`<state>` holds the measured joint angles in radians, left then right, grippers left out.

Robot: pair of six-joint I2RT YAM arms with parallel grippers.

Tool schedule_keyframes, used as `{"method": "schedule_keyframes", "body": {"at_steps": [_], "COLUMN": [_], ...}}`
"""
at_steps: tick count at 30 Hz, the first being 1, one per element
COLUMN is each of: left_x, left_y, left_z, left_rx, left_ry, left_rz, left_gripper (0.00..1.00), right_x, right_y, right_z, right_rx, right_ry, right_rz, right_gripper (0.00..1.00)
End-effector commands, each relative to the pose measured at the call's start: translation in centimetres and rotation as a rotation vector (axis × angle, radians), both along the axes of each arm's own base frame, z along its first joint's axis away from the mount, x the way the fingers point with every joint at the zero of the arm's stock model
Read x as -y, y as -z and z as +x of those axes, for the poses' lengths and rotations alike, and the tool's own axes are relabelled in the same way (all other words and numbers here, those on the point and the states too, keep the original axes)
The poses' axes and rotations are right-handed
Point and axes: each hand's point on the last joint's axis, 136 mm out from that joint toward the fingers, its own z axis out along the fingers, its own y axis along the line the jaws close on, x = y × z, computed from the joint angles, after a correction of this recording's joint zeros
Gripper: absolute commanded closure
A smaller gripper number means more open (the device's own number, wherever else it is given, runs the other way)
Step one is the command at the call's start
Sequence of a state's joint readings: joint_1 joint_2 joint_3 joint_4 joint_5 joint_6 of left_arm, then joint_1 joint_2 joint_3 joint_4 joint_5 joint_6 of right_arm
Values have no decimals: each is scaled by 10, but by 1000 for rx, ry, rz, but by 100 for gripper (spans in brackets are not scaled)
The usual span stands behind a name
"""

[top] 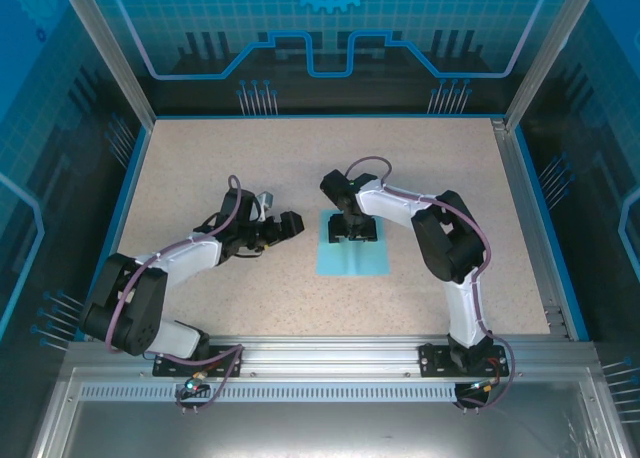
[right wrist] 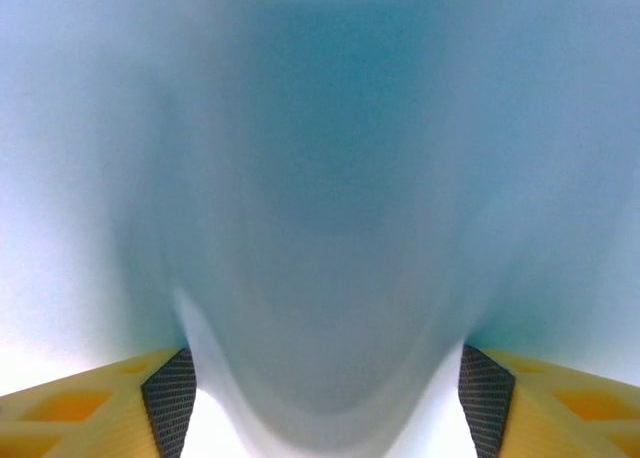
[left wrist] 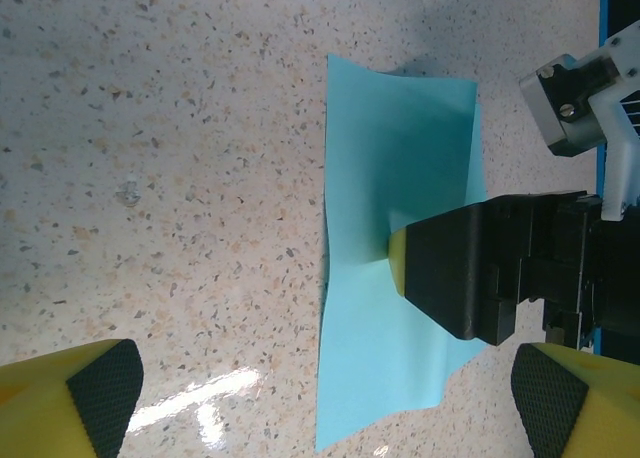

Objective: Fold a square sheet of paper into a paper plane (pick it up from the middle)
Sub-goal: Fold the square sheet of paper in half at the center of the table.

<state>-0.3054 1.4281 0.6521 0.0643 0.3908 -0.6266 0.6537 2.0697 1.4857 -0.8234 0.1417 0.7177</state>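
The square sheet of paper [top: 352, 256] is light blue and lies on the speckled table, near its middle. My right gripper [top: 355, 228] points straight down onto the sheet's centre. In the right wrist view the paper [right wrist: 320, 178] humps up between the pads [right wrist: 170, 398], which stand well apart; the gripper [right wrist: 327, 398] is closing. From the left wrist view the sheet [left wrist: 400, 158] is puckered around the right gripper's yellow fingertip [left wrist: 397, 263], its edges lifting slightly. My left gripper [top: 290, 223] hovers just left of the sheet, open [left wrist: 325, 398], holding nothing.
The speckled table [top: 220, 158] has a blue border and aluminium frame posts at its corners. A metal rail [top: 320, 353] runs along the near edge, where both arm bases sit. The right arm's elbow [top: 450, 238] stands right of the sheet.
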Motion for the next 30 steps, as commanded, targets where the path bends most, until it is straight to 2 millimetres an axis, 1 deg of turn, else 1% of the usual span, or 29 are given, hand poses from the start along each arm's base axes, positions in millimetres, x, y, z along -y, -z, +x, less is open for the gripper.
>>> {"method": "schedule_keyframes", "body": {"at_steps": [1,2,6,7,8,10,13,16,18,22,23,25,26,28,30], "left_x": [6,6,6,5,5,4,4,4,5,8,10,12,14,16,19], "left_y": [-8,-7,-6,-6,-6,-6,-6,-7,-7,-10,-12,-15,-17,-18,-17], "left_z": [2,1,0,0,0,-1,0,-1,-2,0,1,3,5,6,5], "left_rx": [12,10,6,6,8,6,4,2,0,-5,-4,-4,-3,-8,-20], "left_ry": [29,28,27,26,26,24,21,18,20,24,27,28,28,32,47], "left_rz": [-6,-4,-3,1,2,5,3,0,-6,-23,-32,-49,-59,-74,-86], "left_gripper": [1,1,1,1,1,1,1,1,1,1,1,1,1,1,1], "right_x": [-4,-3,-1,-2,-3,-7,-15,-32,-45,-64,-67,-67,-66,-61,-52], "right_y": [-9,-11,-18,-20,-23,-30,-43,-60,-75,-104,-109,-108,-103,-87,-66], "right_z": [-3,-3,-3,-3,-3,-2,-3,-4,-4,-2,0,2,2,2,2], "right_rx": [2,7,25,28,35,50,64,72,79,108,111,98,75,34,7], "right_ry": [-7,-8,-2,-1,-1,0,6,3,-3,-31,-29,-14,-3,30,67], "right_rz": [41,43,58,69,85,128,233,386,504,730,786,868,900,921,913], "right_gripper": [31,37,53,56,57,64,65,66,66,65,64,63,63,63,63]}}
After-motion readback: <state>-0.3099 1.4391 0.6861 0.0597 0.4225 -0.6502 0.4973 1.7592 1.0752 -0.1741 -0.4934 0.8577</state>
